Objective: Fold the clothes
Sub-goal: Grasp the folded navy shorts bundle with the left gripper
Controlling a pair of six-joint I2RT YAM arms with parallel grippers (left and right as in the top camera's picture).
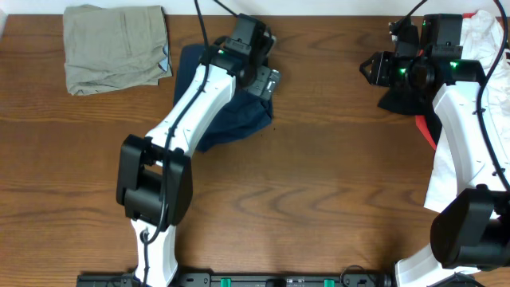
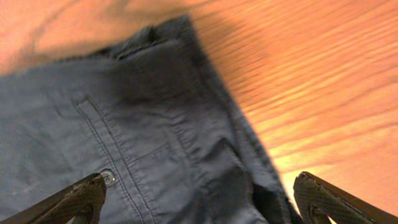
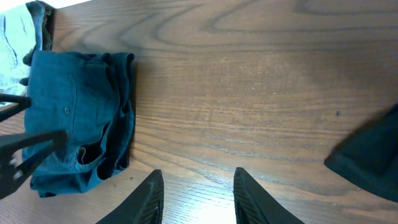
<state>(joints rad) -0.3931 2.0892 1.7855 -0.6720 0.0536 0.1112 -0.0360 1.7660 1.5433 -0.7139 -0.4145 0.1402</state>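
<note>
Hovering close over the cloth, the left claw [image 2: 200,180] stands spread to its widest with nothing pinched. Both fingers [image 2: 74,202] straddle the dark navy shorts [image 2: 143,124] without visibly biting in. Directly under it are a stitched pocket seam and one small button [image 2: 107,177]. The fabric is mildly rumpled, and one straight edge runs along the bare wood of the bench [image 2: 311,74].

Shorts lie on the bench, left of centre and toward the far side, gathered into a compact block. From the right wrist view the block shows several layers stacked along one side, with a loose, lumpy corner. Judgement: the fold is largely made but not yet neat. The step in hand sits between one fold and a tidy-up or last fold.

Off to the side, the right claw [image 3: 198,174] sits well apart from the shorts, over bare wood, jaws partly spread and empty. A black garment [image 3: 367,162] lies near it.

Farther back, a folded khaki garment [image 1: 115,48] lies near the shorts at the far-left corner. A heap of white and red clothes [image 1: 486,32] sits at the far right.

Next move, as I judge it: left claw drops onto the loose corner, closes through every layer, then draws it over square. Risk: catching only the top layer and pulling the stack open.
</note>
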